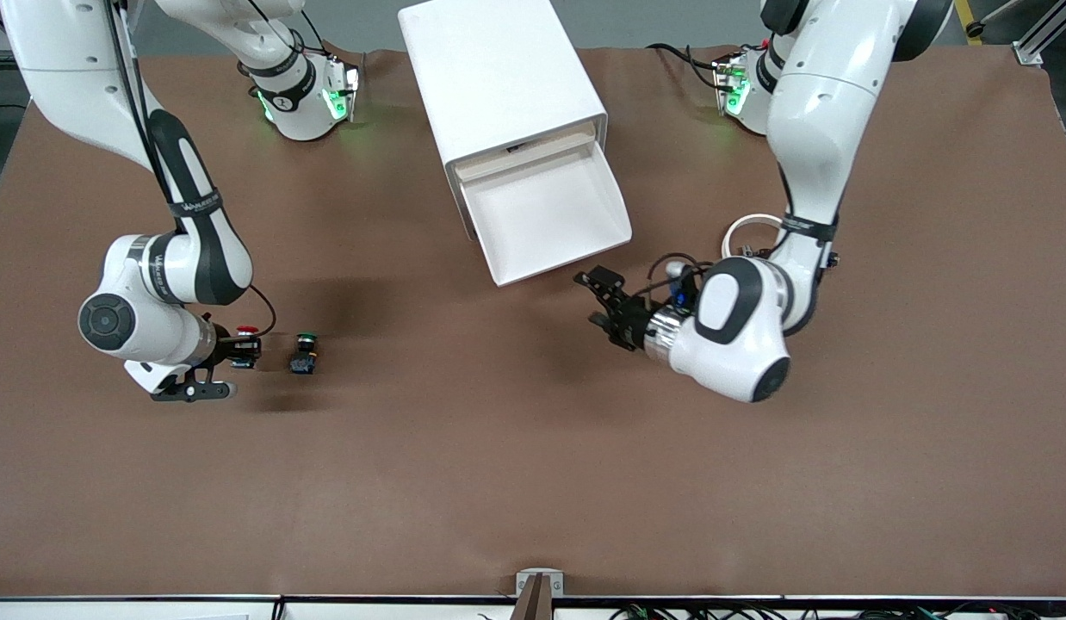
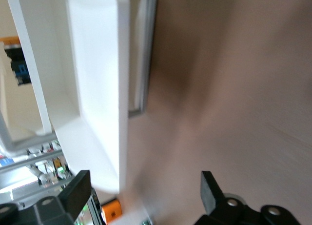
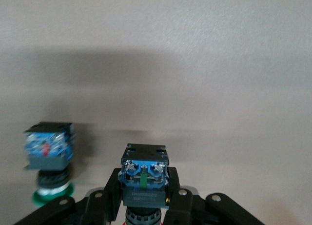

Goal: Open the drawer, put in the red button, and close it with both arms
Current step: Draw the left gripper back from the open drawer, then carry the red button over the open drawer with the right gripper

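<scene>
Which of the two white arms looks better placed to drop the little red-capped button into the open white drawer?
The right: its right gripper is shut on the red button, while the left gripper is open.

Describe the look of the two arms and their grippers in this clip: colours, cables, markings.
Both arms are glossy white jointed shells with black joint bands and round dark end caps. A thin black cable runs along each. The right arm carries small white lettering on a black band. Green lights glow at both bases. The left gripper and right gripper are black, two-fingered.
</scene>
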You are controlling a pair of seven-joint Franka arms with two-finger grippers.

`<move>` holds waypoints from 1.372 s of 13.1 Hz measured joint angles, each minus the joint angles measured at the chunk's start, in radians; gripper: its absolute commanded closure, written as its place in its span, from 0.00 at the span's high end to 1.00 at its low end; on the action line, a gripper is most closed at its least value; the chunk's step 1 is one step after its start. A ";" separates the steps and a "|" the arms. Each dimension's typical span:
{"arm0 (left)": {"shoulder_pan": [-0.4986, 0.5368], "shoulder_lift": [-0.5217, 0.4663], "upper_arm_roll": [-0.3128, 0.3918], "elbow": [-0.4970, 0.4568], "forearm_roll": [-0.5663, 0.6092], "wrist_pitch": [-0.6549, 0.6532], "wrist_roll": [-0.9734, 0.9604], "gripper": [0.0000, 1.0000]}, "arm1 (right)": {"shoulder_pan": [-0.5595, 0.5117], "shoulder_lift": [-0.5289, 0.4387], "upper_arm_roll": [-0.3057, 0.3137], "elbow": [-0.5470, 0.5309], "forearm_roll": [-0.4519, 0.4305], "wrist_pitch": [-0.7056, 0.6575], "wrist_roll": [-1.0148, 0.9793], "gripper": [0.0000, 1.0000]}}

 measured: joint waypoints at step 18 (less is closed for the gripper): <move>0.045 -0.310 0.195 0.114 0.582 -0.211 0.890 1.00 | 0.534 -0.387 0.016 0.176 0.099 -0.759 0.989 0.09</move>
